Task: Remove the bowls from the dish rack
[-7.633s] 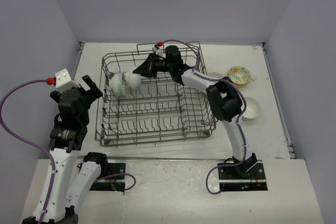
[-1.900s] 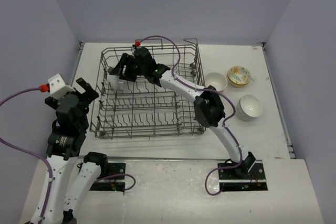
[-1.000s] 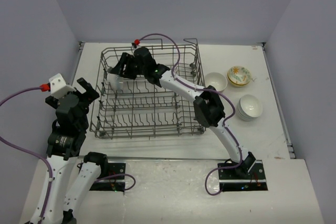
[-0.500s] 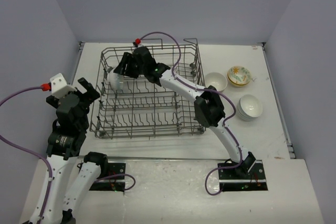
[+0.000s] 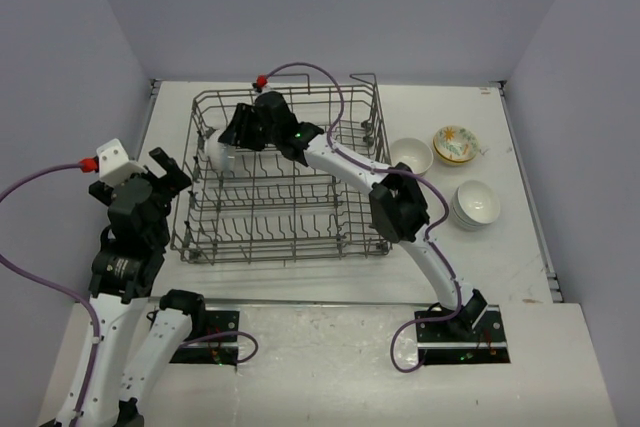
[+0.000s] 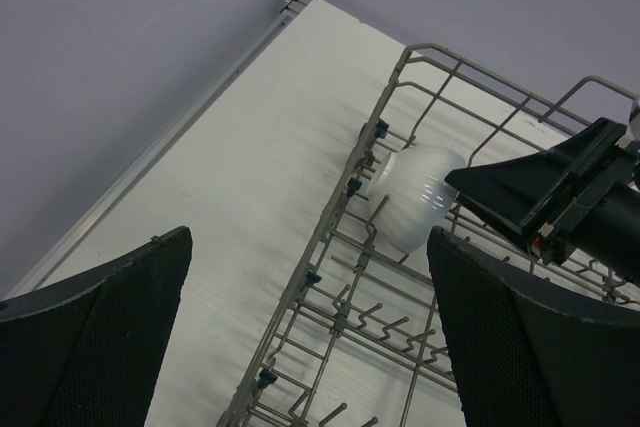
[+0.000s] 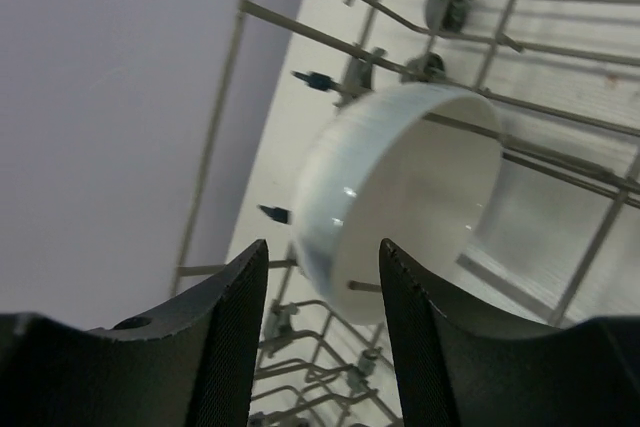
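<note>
Wire pins (image 7: pixel 312 78) hold one white bowl (image 7: pixel 400 187) up on its side in the far left corner of the dish rack (image 5: pixel 290 212). I see no other bowl left in the rack. The right end effector (image 7: pixel 322 252) reaches over the rack and points at this bowl. Its two fingers (image 7: pixel 230 337) are apart, and the bowl's edge sits just in front of the gap. I cannot tell if a finger touches it, but nothing is squeezed. The left end effector (image 6: pixel 310 247) hangs just outside the left side of the rack, fingers spread wide, with nothing in them. More bowls sit on the counter (image 5: pixel 520 247) to the right of the rack: a plain bowl (image 5: pixel 411 154), a flowery bowl (image 5: pixel 455 143) and a stack of white bowls (image 5: pixel 475 204). I think the bowl in the rack is hard and smooth, so it can slip, and it will crack if it falls. It looks small and not very heavy. The best place to take it is the edge, one finger inside and one outside. Then it should go straight up, so it does not catch on the pins.
</note>
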Controlling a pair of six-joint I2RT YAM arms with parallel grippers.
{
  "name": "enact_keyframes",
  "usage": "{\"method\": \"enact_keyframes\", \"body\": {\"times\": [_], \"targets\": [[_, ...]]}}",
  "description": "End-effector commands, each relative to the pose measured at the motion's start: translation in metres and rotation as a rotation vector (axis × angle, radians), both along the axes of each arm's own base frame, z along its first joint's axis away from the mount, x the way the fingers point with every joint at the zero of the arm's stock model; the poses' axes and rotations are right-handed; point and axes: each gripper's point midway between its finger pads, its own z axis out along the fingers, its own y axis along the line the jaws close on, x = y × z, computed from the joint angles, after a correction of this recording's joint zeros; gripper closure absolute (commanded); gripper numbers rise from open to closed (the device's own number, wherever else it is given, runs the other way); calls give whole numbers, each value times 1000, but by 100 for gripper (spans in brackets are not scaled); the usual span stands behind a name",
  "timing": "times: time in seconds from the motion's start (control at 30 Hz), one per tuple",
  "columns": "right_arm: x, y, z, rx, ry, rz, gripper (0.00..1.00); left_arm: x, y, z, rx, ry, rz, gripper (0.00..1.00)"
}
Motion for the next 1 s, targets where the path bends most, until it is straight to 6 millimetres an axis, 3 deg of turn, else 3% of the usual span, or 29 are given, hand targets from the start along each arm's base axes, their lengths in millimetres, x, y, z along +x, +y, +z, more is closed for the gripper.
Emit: {"method": "enact_keyframes", "body": {"times": [0.0,0.1,0.13,0.17,0.23,0.27,0.37,0.4,0.47,0.5,0.57,0.6,0.7,0.73,0.77,0.8,0.83,0.87,0.9,0.93,0.97], "targets": [[7,-14,-10,-52,-25,-39,50,7,-3,4,19,-5,-17,0],[7,-18,21,-35,-77,-39,50,8,-4,3,21,-5,-25,0],[4,-21,22,-36,-80,-33,49,10,-5,2,23,-1,-32,0],[1,-24,50,-2,-118,-33,49,11,-6,0,27,10,-39,0],[-3,-31,66,-1,-150,-27,48,14,-8,-4,29,30,-48,0],[-7,-37,91,14,-180,-28,47,17,-9,-6,32,42,-52,0],[-13,-51,122,18,-233,-25,42,22,-13,-8,40,60,-73,0],[-20,-59,146,36,-262,-28,41,25,-17,-9,41,67,-95,0],[-25,-74,165,28,-302,-37,39,35,-22,-12,51,110,-123,0],[-32,-88,185,30,-339,-46,38,40,-29,-15,50,137,-158,0],[-39,-107,199,5,-370,-75,34,54,-35,-24,58,225,-182,0],[-48,-124,217,-3,-410,-88,32,57,-37,-31,59,271,-191,0],[-58,-159,219,-95,-436,-141,26,75,-44,-39,80,371,-198,0],[-71,-180,241,-86,-466,-170,20,81,-54,-41,103,412,-217,0],[-76,-194,243,-109,-472,-194,16,83,-50,-39,147,431,-165,0],[-78,-209,227,-168,-470,-231,11,82,-49,-41,189,477,-141,0],[-93,-234,248,-154,-500,-276,1,91,-61,-42,238,516,-152,0],[-98,-249,250,-161,-508,-309,1,93,-55,-42,287,547,-101,0],[-98,-267,230,-220,-494,-359,1,91,-53,-47,332,608,-83,0],[-114,-290,245,-197,-521,-399,1,99,-58,-53,376,654,-76,0],[-118,-303,225,-240,-501,-418,1,100,-54,-53,416,672,-39,0]]}}
